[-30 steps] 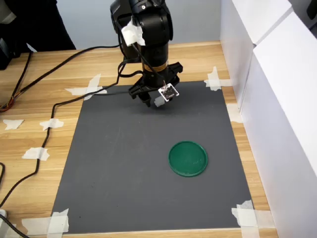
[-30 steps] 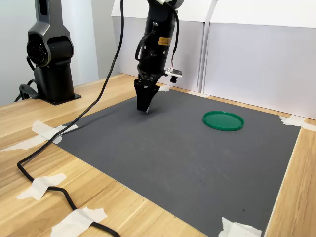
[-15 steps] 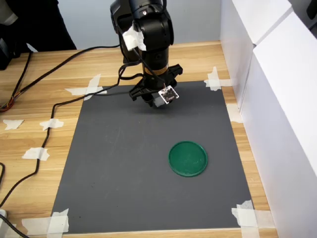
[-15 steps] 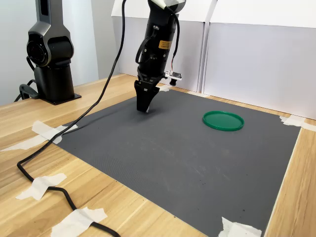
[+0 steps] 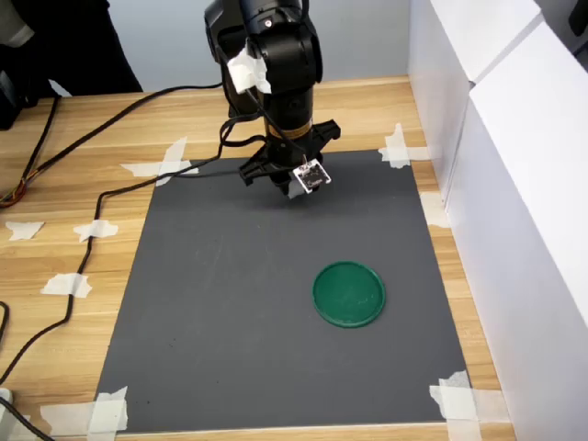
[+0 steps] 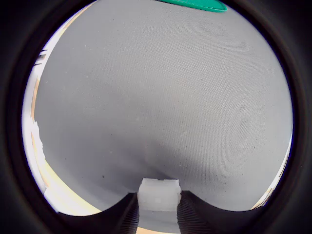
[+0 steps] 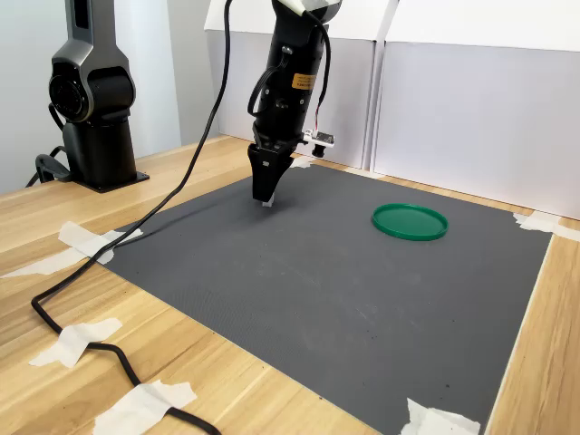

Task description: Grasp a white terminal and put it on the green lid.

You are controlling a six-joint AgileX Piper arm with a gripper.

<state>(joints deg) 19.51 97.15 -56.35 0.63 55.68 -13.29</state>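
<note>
White terminal (image 6: 159,194) between pincer (image 6: 158,210) fingertips

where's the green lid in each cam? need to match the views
First exterior view: green lid lies on the grey mat, toward the first exterior view's lower right, nearer the camera than the gripper.
Second exterior view: lid on the mat at the second exterior view's right, gripper at its left.
Wrist view: only an edge sliver.
Shared landmark: the grey mat.
</note>
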